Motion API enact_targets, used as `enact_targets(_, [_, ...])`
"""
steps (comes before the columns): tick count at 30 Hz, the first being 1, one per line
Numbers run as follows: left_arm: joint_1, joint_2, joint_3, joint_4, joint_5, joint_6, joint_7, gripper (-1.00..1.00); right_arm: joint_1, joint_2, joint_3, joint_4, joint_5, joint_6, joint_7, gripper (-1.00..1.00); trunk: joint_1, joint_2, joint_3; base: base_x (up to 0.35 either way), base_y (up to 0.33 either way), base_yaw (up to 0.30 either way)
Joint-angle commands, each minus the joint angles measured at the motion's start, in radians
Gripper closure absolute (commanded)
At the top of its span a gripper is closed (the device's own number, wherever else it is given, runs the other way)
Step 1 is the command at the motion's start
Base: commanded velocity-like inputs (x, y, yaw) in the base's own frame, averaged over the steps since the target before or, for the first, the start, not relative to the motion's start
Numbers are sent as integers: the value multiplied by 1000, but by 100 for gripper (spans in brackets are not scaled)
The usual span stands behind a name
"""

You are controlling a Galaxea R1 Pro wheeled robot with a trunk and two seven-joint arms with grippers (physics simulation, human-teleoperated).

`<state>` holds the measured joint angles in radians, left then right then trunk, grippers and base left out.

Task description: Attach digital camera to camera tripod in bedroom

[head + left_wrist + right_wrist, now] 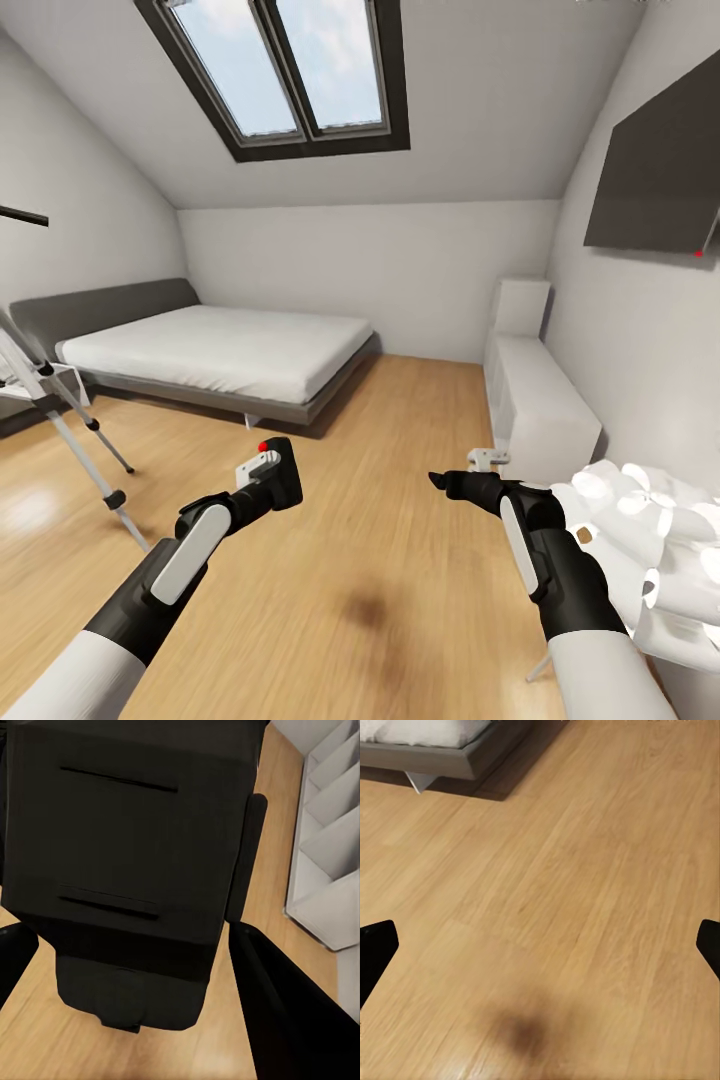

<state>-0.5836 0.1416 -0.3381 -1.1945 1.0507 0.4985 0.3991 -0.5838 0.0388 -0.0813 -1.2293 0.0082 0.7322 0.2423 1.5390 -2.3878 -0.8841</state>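
My left end effector [272,478] is closed around the digital camera [283,472], held out in front of me above the light wood floor [380,560]. In the head view the camera's black body projects past the fingers, with its red button [264,446] on the upper side. In the left wrist view the digital camera [127,855] sits between my two dark fingers [289,1009], its flat black face marked by two thin slots, with a white shelf unit [330,847] beyond it.

My right end effector [462,487] is spread wide and grips nothing; in the right wrist view its fingertips [375,952] show at opposite edges with bare floor [562,885] between them. A dark blurred shadow [521,1031] lies on the boards there.

The camera tripod [60,420] stands at the left edge of the head view, well apart from the camera; its silver legs with black joints slope down to the floor, and a long black handle [22,215] juts out higher up.

The bedroom has a low grey-framed bed [215,355] with a white mattress against the far wall, under a dark-framed skylight [285,70]. A white cabinet [535,395] runs along the right wall below a dark wall panel [655,170]. A white petal-shaped object [655,545] sits just beside my right forearm; I cannot tell what it is.
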Motion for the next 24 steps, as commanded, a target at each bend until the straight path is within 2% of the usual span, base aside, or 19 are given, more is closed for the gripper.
enact_targets(1, [-1, 1, -2, -1, 9, 0, 7, 100, -1, 1, -3, -1, 1, 5, 5, -100, -4, 7, 2, 0, 0, 0])
enact_targets(24, [-1, 1, -1, 5, 8, -1, 6, 100, -1, 1, -3, -1, 1, 4, 5, -100, -92, 168, 74, 0, 0, 0])
